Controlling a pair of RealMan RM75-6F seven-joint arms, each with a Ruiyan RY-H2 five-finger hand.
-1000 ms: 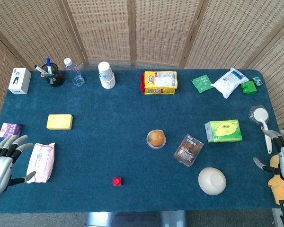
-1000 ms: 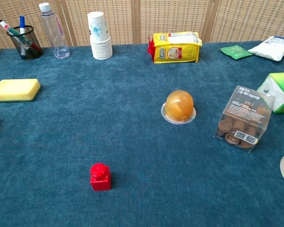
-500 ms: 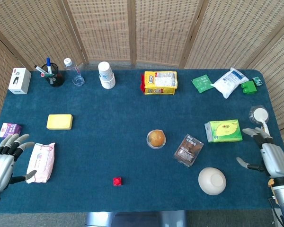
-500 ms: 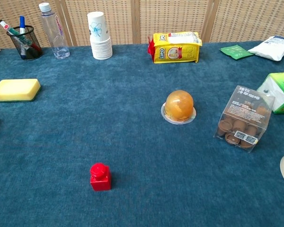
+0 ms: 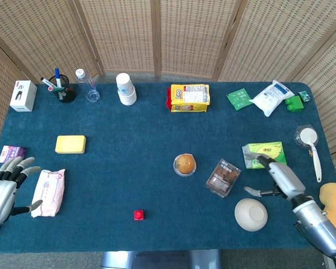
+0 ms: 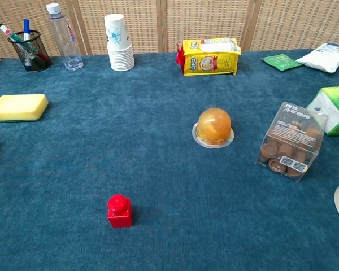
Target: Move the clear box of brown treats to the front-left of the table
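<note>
Clear box of brown treats (image 5: pixel 223 177) sits on the blue bench (image 5: pixel 129 174), right of centre, lying at a slant in the head view; in the chest view it stands flat on the cloth, brown rounds visible through the wall, label on top. Nothing touches it.

Right hand (image 5: pixel 281 180) is over the bench just right of the box, apart from it, fingers spread and empty, thumb out toward the white bowl (image 5: pixel 251 214). The fingers reach over the near edge of the green tissue pack (image 5: pixel 264 154) (contact cannot be judged from above).

Left hand (image 5: pixel 4 190) is at the front-left bench edge, fingers apart, holding nothing, beside the pink wipes pack (image 5: pixel 49 192); thumb tip near the pack, touching or not unclear.

Neighbours of the box: domed orange pastry (image 5: pixel 185 164) just to its left, red block (image 5: pixel 138 214) further toward the front-left, yellow sponge (image 5: pixel 70 144) well apart on the left side. Along the back: pen cup (image 5: pixel 61 89), water bottle (image 5: pixel 87 84), stack of paper cups (image 5: pixel 125 88), yellow snack bag (image 5: pixel 189 97).
</note>
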